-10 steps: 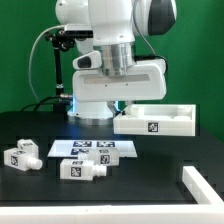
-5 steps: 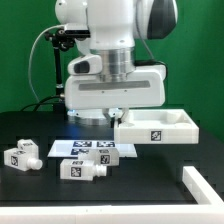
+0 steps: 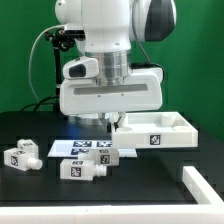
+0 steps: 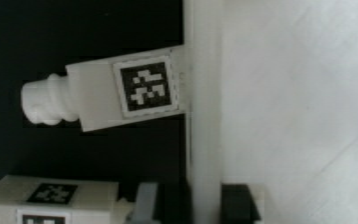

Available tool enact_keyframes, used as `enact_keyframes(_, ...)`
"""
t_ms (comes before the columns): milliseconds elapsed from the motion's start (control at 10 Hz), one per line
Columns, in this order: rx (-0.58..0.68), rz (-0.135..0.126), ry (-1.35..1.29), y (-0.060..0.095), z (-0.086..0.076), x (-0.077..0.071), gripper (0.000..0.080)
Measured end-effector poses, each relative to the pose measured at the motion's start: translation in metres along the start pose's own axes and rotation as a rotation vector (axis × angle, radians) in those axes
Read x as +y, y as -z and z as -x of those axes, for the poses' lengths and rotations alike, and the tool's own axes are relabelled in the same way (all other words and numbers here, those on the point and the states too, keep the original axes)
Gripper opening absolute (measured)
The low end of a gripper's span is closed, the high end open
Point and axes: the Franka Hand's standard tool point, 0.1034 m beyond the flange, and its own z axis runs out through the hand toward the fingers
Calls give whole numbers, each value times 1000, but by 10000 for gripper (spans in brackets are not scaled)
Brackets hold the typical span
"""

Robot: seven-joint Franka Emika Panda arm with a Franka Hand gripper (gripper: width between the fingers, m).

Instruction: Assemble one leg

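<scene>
Four legs show in the exterior view, small white blocks with tags: two at the left (image 3: 22,157), one at the front (image 3: 84,169), and one beside the marker board (image 3: 105,157). My gripper (image 3: 112,122) stands at the left rim of the large white square panel (image 3: 160,128), well above and behind the legs. In the wrist view my gripper (image 4: 197,202) has its two dark fingers (image 4: 242,202) on either side of the panel's rim (image 4: 201,150), shut on it. A leg (image 4: 126,90) lies beside the panel, and another leg (image 4: 51,200) shows at the picture's corner.
The marker board (image 3: 78,147) lies flat on the black table, between the legs and the panel. A white raised edge (image 3: 203,185) runs along the exterior view's front right. The robot's base and cables stand behind.
My gripper has come lower and a little to the exterior view's left. The panel has moved with it, toward the front. The legs have not moved.
</scene>
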Motion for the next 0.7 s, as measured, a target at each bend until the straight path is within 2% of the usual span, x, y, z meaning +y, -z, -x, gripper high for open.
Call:
enact_keyframes(100,-29,-8,0,1,2,2,55)
enact_keyframes(200,-77,-22,-14,15,-11,13,55)
enact_keyframes(300,-69,-11,-9,30,-44,22,55)
enact_keyframes(400,-64,-11,9,35,-64,27,55)
enact_keyframes(500,-47,-8,19,39,-74,31,55)
enact_keyframes(700,-58,-8,19,34,-69,30,55)
